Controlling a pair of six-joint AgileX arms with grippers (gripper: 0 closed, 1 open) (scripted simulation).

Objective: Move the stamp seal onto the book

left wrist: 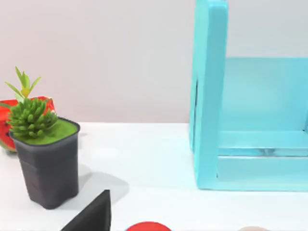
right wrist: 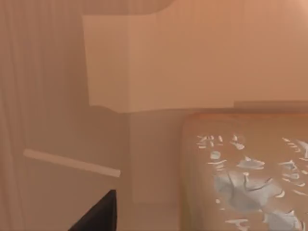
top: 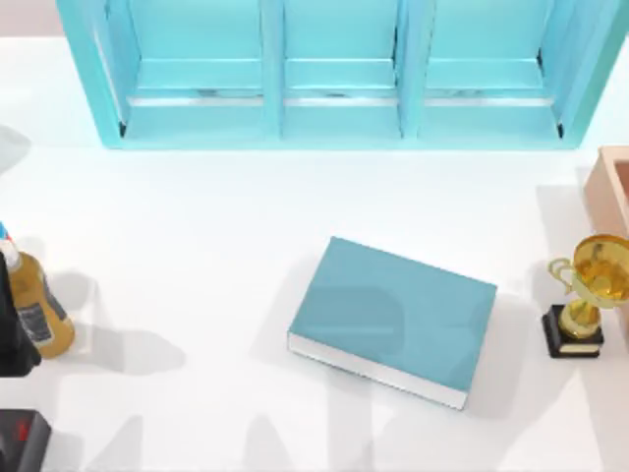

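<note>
- stamp seal [right wrist: 240, 178] — mottled tan block, right up close to the right hand [right wrist: 98, 215]; can't tell if that hand's open or closed
- looks stiff and light, maybe slick — I'd pinch opposite flat sides, mid-height
- book [top: 393, 320] lies flat mid-bench; left hand [left wrist: 91, 216] idle by the left edge, can't tell its state either

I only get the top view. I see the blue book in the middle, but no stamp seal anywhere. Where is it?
Observer: The right wrist view has a tan, mottled block close up, likely the stamp seal, with tan walls around it.
Operator: What does the left wrist view have that I don't?
Observer: A spiky green plant in a dark pot, standing on the white table.
Operator: Anything behind the plant?
Observer: Something red pokes out behind it. I cannot tell what it is.
</note>
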